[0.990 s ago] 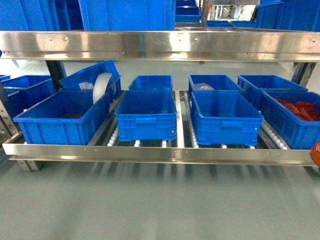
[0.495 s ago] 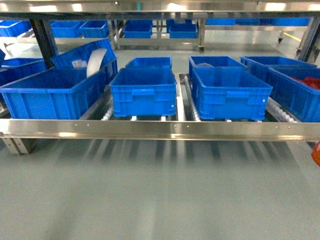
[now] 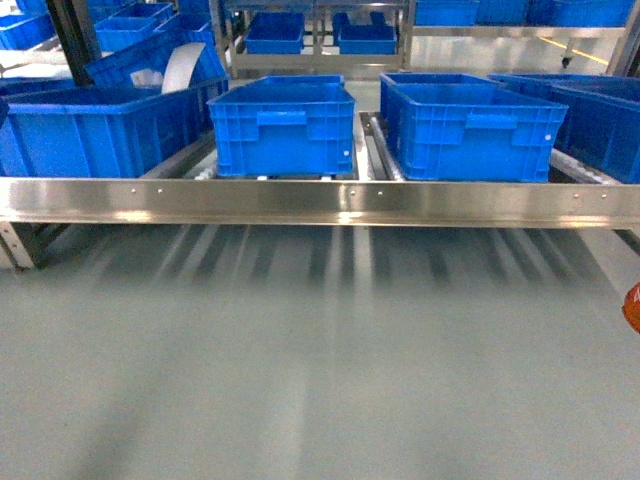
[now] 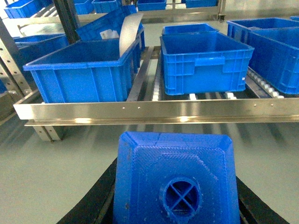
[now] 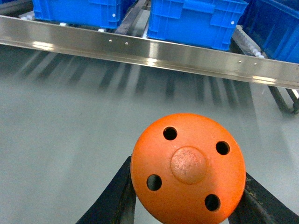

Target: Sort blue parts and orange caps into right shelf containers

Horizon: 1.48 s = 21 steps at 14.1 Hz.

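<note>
The left gripper (image 4: 175,205) clamps a blue part (image 4: 174,179) and the right gripper (image 5: 187,196) an orange cap (image 5: 188,167) (hole-dotted top showing), both carried for sorting, short of the shelf's steel front edge (image 3: 320,200) and its blue crates (image 3: 470,125).

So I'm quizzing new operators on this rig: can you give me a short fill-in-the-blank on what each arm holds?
1. The left pincer holds a ____ part.
2. The right pincer holds an ____ cap.
3. The cap's top has ____ holes.

Missing: blue; orange; four
</note>
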### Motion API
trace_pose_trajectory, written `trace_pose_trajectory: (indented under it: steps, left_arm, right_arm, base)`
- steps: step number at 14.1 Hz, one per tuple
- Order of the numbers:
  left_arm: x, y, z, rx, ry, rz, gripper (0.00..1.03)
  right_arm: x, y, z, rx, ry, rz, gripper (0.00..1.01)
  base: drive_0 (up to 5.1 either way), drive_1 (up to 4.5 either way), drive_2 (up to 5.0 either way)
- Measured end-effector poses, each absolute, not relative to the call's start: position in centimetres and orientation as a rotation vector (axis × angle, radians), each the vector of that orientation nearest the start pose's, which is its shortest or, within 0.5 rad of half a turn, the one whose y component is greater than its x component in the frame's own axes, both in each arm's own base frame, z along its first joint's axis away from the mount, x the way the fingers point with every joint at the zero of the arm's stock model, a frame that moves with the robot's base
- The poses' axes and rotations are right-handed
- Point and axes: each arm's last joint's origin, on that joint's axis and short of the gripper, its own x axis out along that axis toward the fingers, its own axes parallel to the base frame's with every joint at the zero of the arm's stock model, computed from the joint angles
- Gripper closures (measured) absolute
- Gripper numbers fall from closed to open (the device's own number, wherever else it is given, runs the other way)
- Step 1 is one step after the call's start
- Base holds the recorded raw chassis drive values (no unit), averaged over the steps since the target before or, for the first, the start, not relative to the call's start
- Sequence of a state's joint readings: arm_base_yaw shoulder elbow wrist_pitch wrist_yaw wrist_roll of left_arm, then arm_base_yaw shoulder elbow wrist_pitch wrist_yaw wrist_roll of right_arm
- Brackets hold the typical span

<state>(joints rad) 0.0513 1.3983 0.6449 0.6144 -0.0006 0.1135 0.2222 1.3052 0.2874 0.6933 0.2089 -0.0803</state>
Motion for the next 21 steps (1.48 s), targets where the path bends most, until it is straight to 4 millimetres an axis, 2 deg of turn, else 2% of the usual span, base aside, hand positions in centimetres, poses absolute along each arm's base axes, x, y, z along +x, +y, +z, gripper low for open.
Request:
trace_pose_trajectory:
  steps: [13,21]
  left_arm:
    - [29.01,1.49,22.56,0.110,0.145,0.044,0.59]
    - [28.99,1.59,22.60,0.110,0.143,0.048,0.59]
  right_arm:
    - [21.73,4.29,15.02,-0.149,0.319,0.026,0.59]
    - [21.73,4.30,15.04,-0.148,0.316,0.029,0.59]
  base:
    - [0.0,0.00,0.0]
    - [3.5,1.20,-4.9]
